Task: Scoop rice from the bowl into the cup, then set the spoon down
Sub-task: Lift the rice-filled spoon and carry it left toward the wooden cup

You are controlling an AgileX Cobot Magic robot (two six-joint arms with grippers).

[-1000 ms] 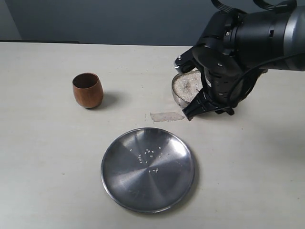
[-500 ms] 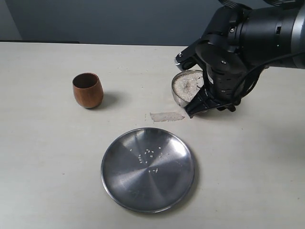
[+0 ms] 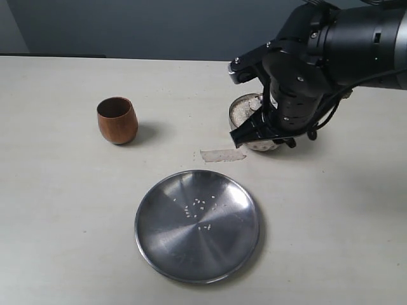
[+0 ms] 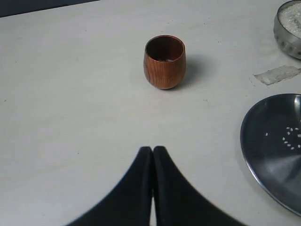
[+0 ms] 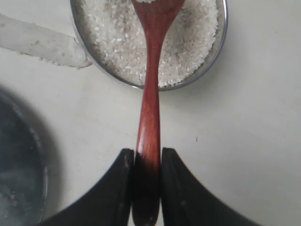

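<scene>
Plate: round flat shiny steel plate [image 3: 170,249], on the near middle of the table.
Tape: small pale strip of tape [image 3: 222,154], flat, just beyond the plate's far rim.
Table: pale beige top [image 3: 63,210].

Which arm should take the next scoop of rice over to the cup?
Right. The right pincer is shut on the spoon, whose head is over the rice in the bowl. The left pincer is shut and empty, with the cup ahead of it.

The right gripper [image 3: 245,136], with the spoon [image 5: 149,99], has been carried left and slightly upward, toward the frame's centre. More of the bowl [image 3: 231,117] and its rice [image 3: 241,108] is now hidden behind it.
</scene>
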